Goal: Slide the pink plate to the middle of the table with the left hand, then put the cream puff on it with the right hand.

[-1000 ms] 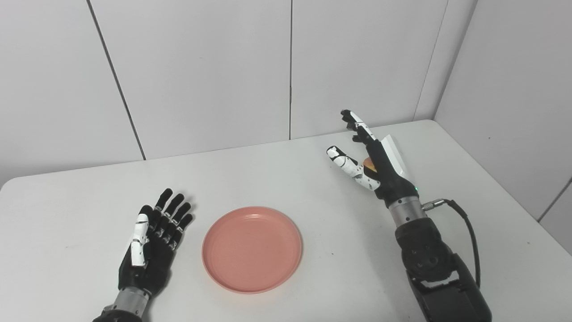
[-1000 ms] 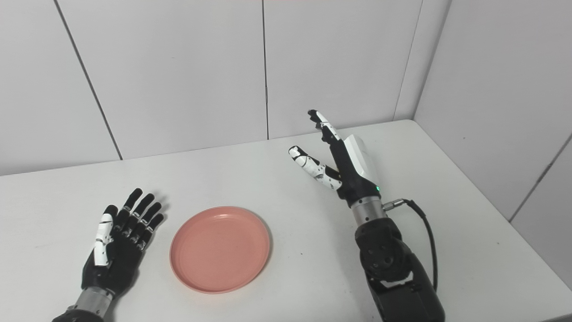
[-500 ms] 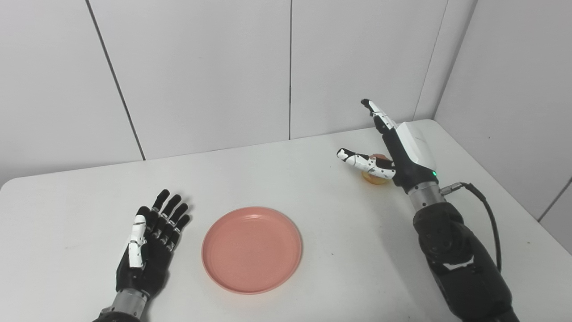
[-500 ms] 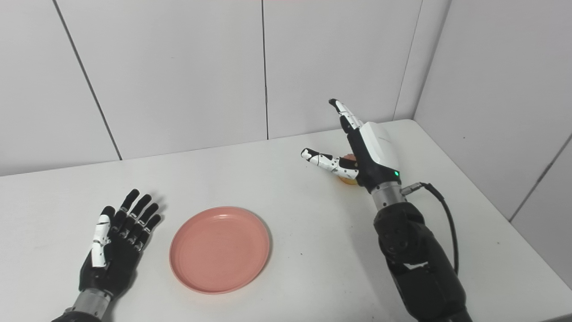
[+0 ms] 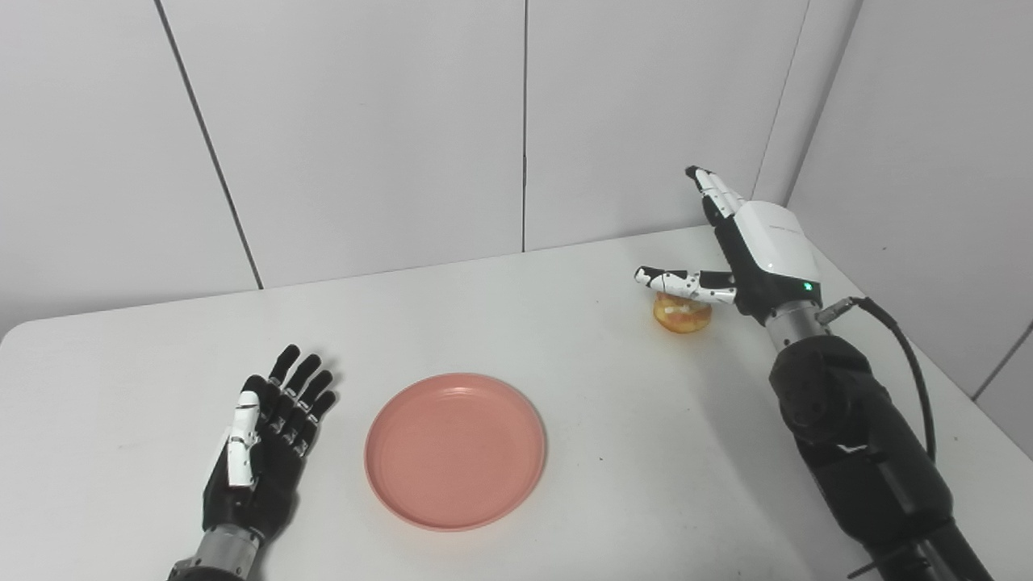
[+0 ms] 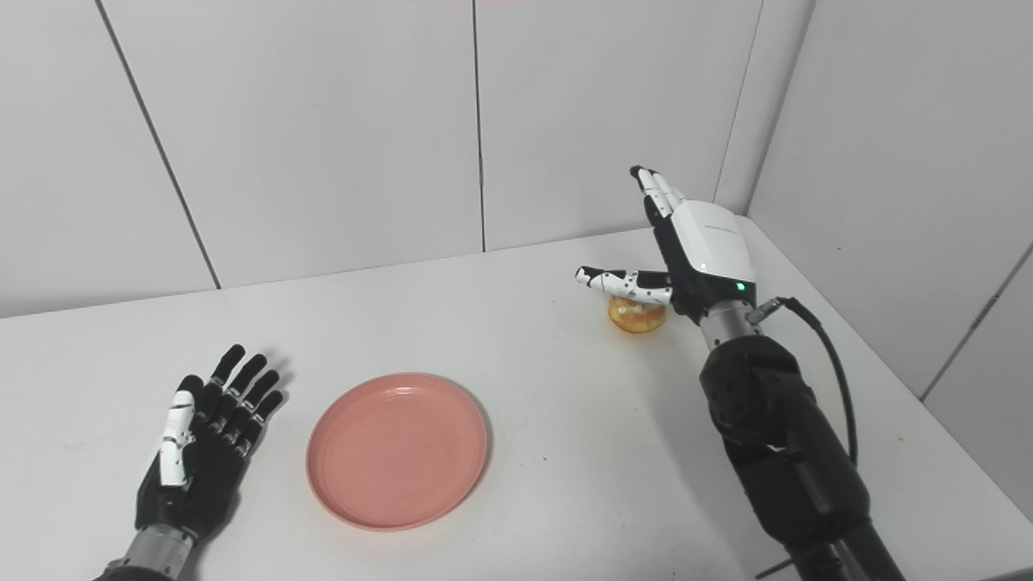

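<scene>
our right hand (image 5: 746,250) hovers spread above the cream puff (image 5: 683,315), grasping nothing. our left hand (image 5: 262,452) rests unclenched beside the pink plate (image 5: 455,449).

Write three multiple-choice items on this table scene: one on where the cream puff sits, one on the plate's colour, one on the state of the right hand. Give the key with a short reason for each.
1. Where is the cream puff?
A. On the plate
B. On the table, far right, under the right hand's thumb
C. In the left hand

2. What colour is the plate?
A. Pink
B. Blue
C. White

3. What state is the right hand in?
A. Shut on the cream puff
B. Shut on nothing
C. Open, fingers spread and pointing up

Key:
1 B: the puff rests on the tabletop, well apart from the plate, and the left hand holds nothing.
2 A: the plate's whole surface is salmon pink.
3 C: thumb and fingers stand apart, nothing between them.
</scene>
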